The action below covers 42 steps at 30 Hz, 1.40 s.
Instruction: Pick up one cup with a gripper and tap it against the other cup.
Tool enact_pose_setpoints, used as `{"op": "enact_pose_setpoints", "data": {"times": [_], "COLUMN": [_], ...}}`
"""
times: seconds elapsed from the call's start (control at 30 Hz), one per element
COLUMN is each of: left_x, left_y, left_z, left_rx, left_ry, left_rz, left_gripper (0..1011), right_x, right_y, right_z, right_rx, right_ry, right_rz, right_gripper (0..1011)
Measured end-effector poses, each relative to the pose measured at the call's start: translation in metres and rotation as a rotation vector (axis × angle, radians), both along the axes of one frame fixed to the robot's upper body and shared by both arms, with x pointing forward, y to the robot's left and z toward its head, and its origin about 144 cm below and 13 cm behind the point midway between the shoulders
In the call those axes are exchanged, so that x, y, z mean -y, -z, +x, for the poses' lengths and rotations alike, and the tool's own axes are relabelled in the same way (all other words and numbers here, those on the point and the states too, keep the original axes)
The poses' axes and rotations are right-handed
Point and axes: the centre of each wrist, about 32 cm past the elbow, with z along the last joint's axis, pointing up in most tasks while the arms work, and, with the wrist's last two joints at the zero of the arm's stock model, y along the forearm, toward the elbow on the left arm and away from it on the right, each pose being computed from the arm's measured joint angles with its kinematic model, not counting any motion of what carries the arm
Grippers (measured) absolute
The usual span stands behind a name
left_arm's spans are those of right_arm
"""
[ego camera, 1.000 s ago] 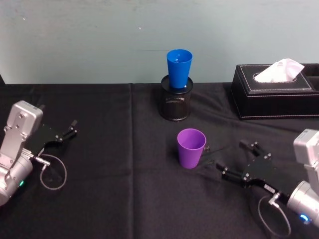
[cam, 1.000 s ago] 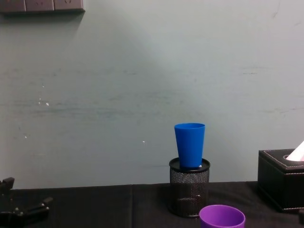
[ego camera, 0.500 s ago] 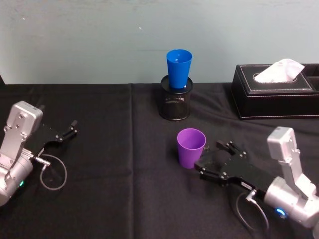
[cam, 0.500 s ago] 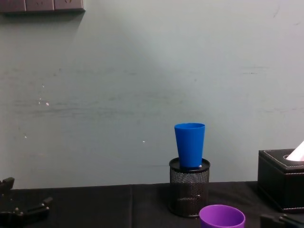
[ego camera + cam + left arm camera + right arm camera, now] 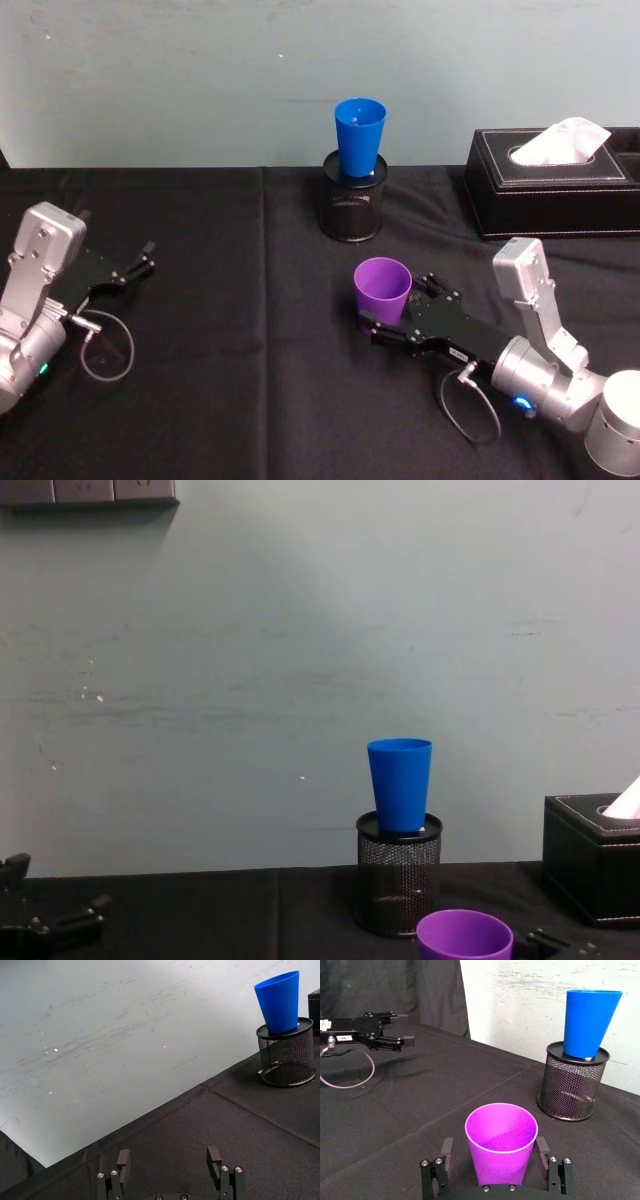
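- The right claw (image 5: 494, 1149) is open around the purple cup (image 5: 501, 1142), 1 finger on each side, gripping nothing.
- This cup stands upright on the tabletop (image 5: 220, 400), in front of the blue cup (image 5: 360, 135), which sits on top of the mesh pen holder (image 5: 351, 210).
- An uneven closing could tip the purple cup, and a hard tap could knock the blue cup off.
- The left claw (image 5: 142, 260) lies open at the left.
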Motion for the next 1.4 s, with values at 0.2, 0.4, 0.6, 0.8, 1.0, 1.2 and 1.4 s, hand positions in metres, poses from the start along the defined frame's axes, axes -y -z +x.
{"op": "enact_pose_setpoints", "data": {"times": [0.2, 0.4, 0.6, 0.8, 1.0, 1.2, 1.4], "left_x": [0.0, 0.0, 0.0, 0.0, 0.0, 0.0, 0.0], "left_y": [0.0, 0.0, 0.0, 0.0, 0.0, 0.0, 0.0], "left_z": [0.0, 0.0, 0.0, 0.0, 0.0, 0.0, 0.0], "left_rx": [0.0, 0.0, 0.0, 0.0, 0.0, 0.0, 0.0], "left_ry": [0.0, 0.0, 0.0, 0.0, 0.0, 0.0, 0.0], "left_rz": [0.0, 0.0, 0.0, 0.0, 0.0, 0.0, 0.0], "left_gripper": [1000, 1000, 1000, 1000, 1000, 1000, 1000], "right_x": [-0.006, -0.011, -0.014, -0.014, -0.014, -0.014, -0.014], "right_y": [0.002, 0.003, 0.006, 0.006, 0.006, 0.006, 0.006], "right_z": [0.006, 0.011, 0.014, 0.014, 0.014, 0.013, 0.013], "right_rx": [0.002, 0.016, 0.016, 0.017, 0.018, 0.018, 0.018], "right_ry": [0.005, 0.012, 0.022, 0.023, 0.023, 0.022, 0.022], "right_rz": [0.0, 0.008, 0.015, 0.014, 0.014, 0.014, 0.014], "right_gripper": [1003, 1003, 1003, 1003, 947, 802, 747]}}
